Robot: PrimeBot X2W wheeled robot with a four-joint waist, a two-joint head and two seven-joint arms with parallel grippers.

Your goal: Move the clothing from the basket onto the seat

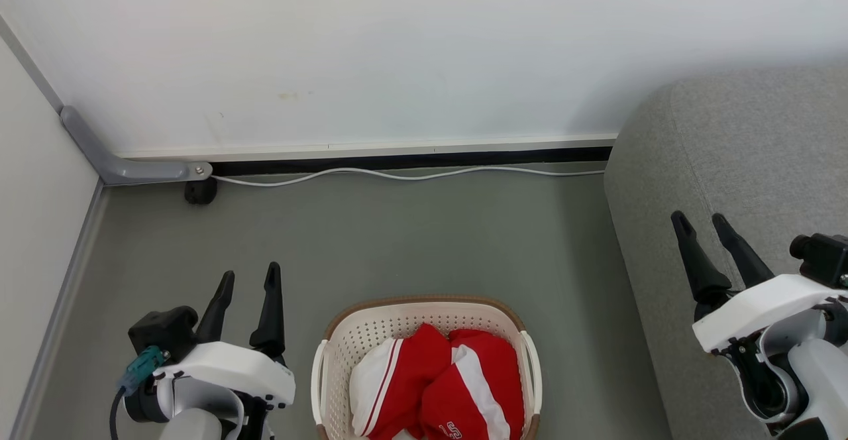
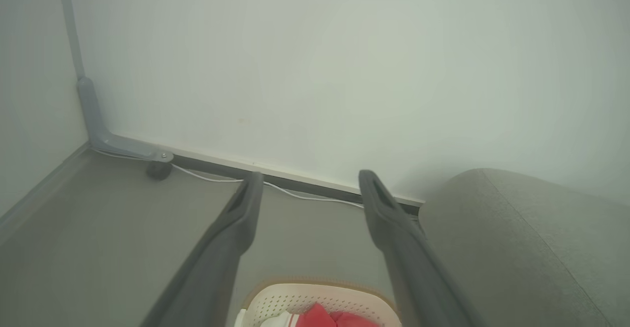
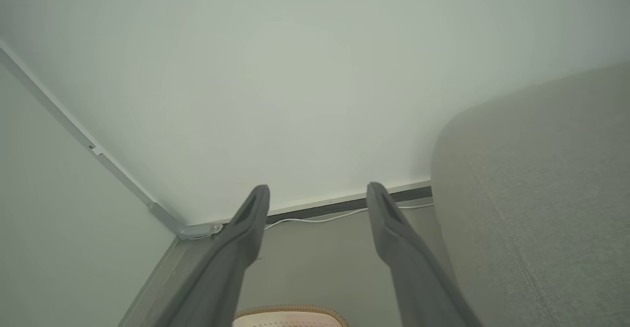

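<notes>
Red clothing (image 1: 464, 380) (white letters, too cut off to read) sits in the basket (image 1: 384, 324), bottom middle; left hand (image 1: 250, 271) and right hand (image 1: 697, 217) spread wide, holding nothing.

Open floor (image 1: 411, 241) around basket (image 1: 397, 321) — seat (image 1: 735, 162) flanking right

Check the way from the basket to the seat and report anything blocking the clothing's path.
Nothing visible blocks it. The clothing lies in the open-topped basket, and only bare floor separates it from the seat. The left pincer and right pincer stand open and empty, apart from the basket.
</notes>
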